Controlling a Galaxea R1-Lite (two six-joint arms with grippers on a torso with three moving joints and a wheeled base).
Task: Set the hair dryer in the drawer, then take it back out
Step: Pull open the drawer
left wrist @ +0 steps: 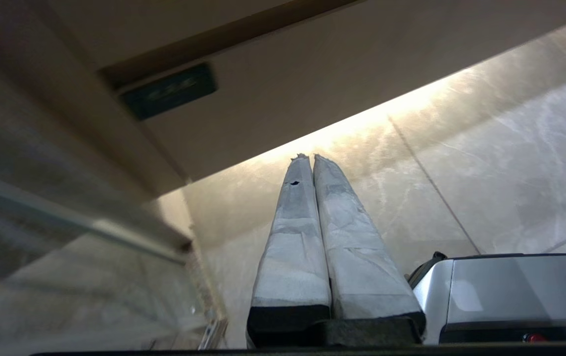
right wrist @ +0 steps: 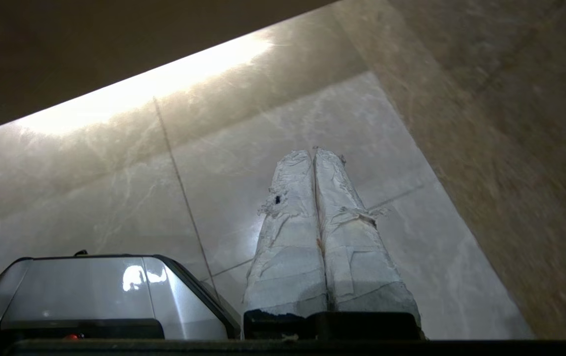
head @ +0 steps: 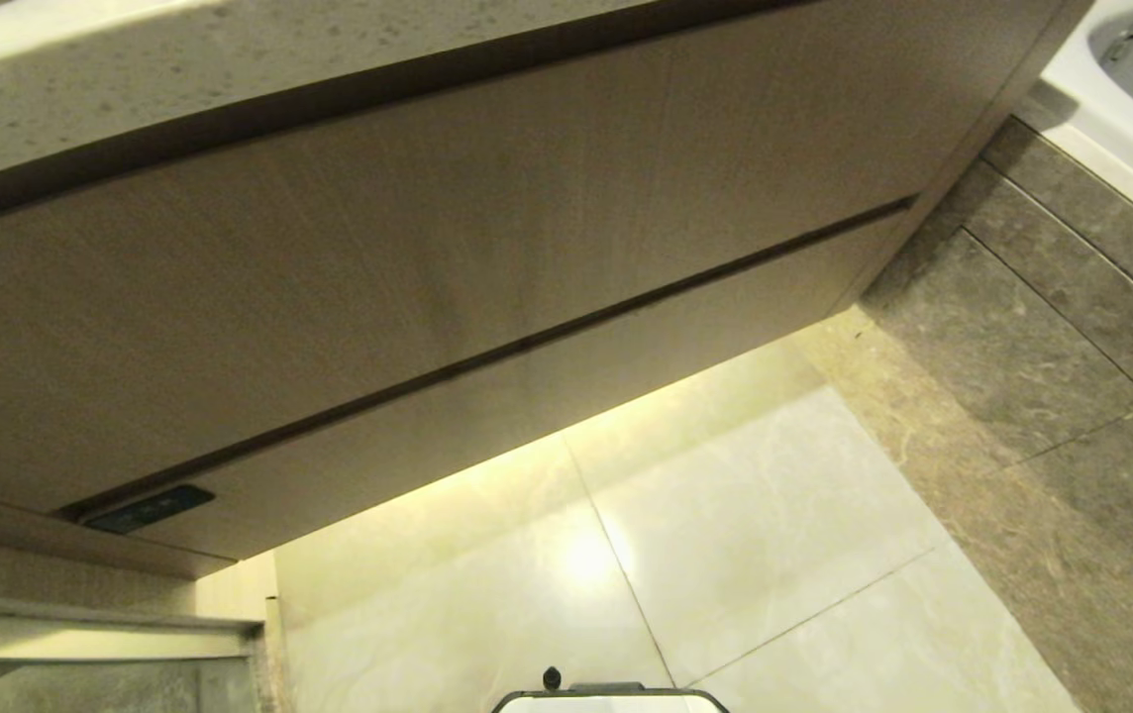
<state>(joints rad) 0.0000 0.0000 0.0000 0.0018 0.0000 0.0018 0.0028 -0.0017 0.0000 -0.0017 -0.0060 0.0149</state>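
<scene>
**Both arms parked low, cabinet front closed, no hair dryer in sight**

You are looking at a vanity cabinet from above and in front. Under the speckled countertop (head: 131, 89) sits a tall wood-grain panel (head: 408, 297), and beneath it, past a dark horizontal gap, a lower and shallower wood-grain front (head: 566, 416) that lies flush with the cabinet; whether this is the drawer you cannot tell from here. A small dark plate (head: 151, 507) sits at the left end of that gap. A warm strip of light falls on the pale marble floor (head: 725, 535) under the cabinet. To the right the floor meets darker stone tiles (head: 1022, 337) and the white rim of a bathtub (head: 1121, 119).

The hair dryer shows in none of your views.

Your left gripper (left wrist: 307, 158) hangs over the floor just in front of the cabinet's underside, its two wrapped fingers pressed together with nothing between them. Your right gripper (right wrist: 314, 151) hangs over the floor tiles as well, fingers pressed together and empty. The robot's grey base (right wrist: 90, 287) shows beside each gripper.
</scene>
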